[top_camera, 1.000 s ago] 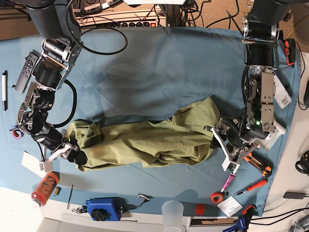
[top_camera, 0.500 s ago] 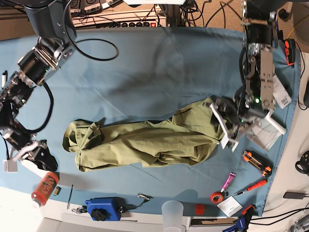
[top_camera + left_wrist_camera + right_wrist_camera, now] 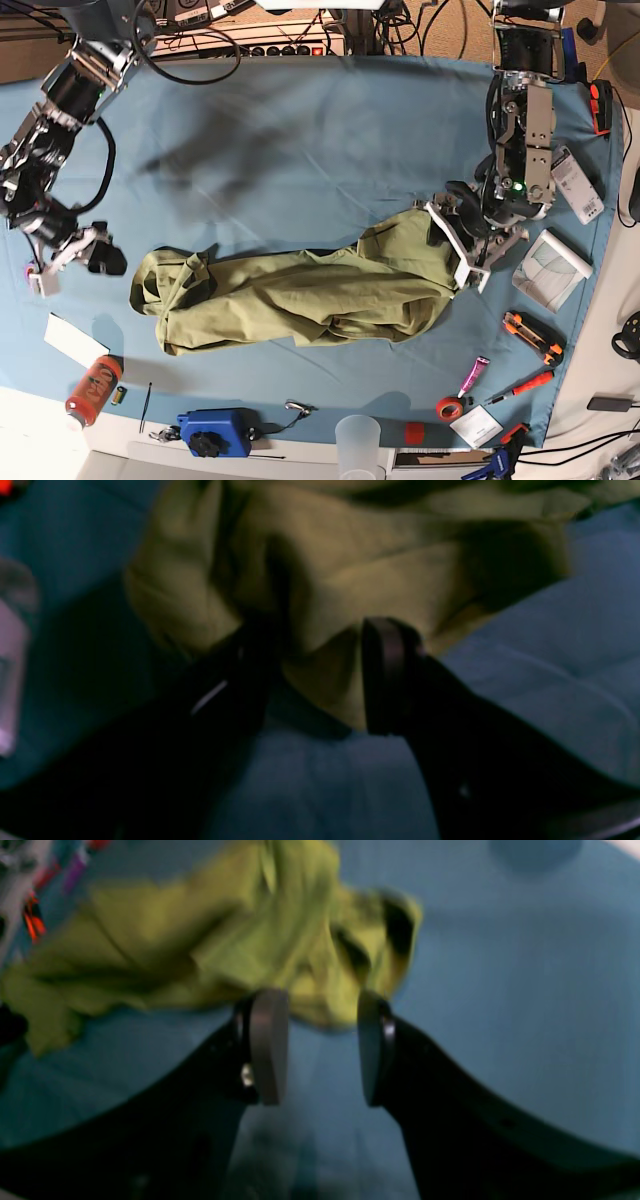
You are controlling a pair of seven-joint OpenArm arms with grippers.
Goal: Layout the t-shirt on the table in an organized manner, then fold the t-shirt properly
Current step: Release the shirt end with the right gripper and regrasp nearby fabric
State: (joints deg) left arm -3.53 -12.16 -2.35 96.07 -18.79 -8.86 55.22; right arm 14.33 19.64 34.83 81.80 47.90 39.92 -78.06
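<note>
1. Left wrist view: the olive-green t-shirt [image 3: 350, 575] lies bunched across the upper half of the frame, its lower hem drooping onto the blue-covered bench [image 3: 550, 680]. Bare cloth runs to the right and below. The left pincer [image 3: 315, 675] stands open, its two dark fingers [image 3: 385, 675] either side of a hanging fold of hem; the picture is too dark and soft to tell whether either pad touches the fabric.

2. Right wrist view: the t-shirt [image 3: 210, 945] sits crumpled in the upper left, one rumpled end nearest the camera. Open blue bench [image 3: 525, 990] fills the right side and the foreground. The right pincer [image 3: 320, 1047] is partly open and holds nothing, its grey pads [image 3: 270, 1040] over bare bench just short of the shirt's edge.

3. Base view: the t-shirt [image 3: 300, 295] stretches in a long wrinkled band across the middle of the bench [image 3: 320, 140], with wide free surface behind it. The left pincer [image 3: 460, 240] is at the shirt's right end, jaws apart at the fabric edge. The right pincer [image 3: 85, 255] hangs open beside the shirt's left end, apart from it. An orange can [image 3: 93, 389], a blue device [image 3: 213, 431], a clear cup [image 3: 358, 440] and screwdrivers [image 3: 525, 385] line the near edge.
</note>
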